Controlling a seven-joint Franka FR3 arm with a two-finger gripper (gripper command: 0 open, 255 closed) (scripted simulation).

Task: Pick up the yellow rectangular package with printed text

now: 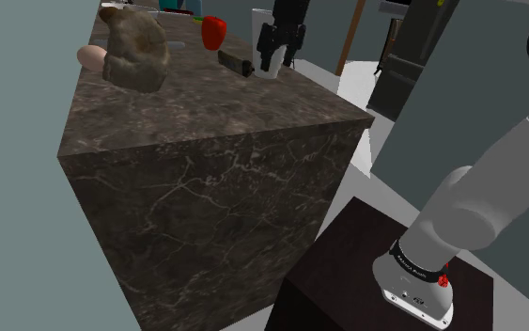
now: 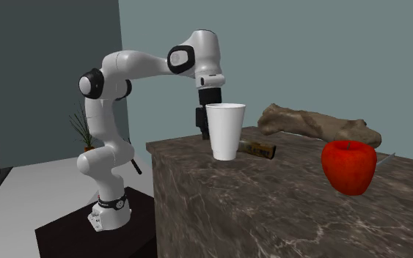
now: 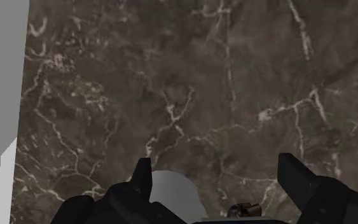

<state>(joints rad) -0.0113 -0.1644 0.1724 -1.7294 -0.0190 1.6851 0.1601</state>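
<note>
Standing beside the apparent package (image 2: 260, 149), a white cup (image 2: 225, 130) screens the gripper (image 3: 215, 165).

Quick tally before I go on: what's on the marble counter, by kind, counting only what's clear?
White cup: 1
Red apple: 1
Small dark package: 1
Brown gnarled lump: 1
Tan egg-shaped thing: 1
Total: 5
The bits at the far end of the counter are too unclear to count.
</note>
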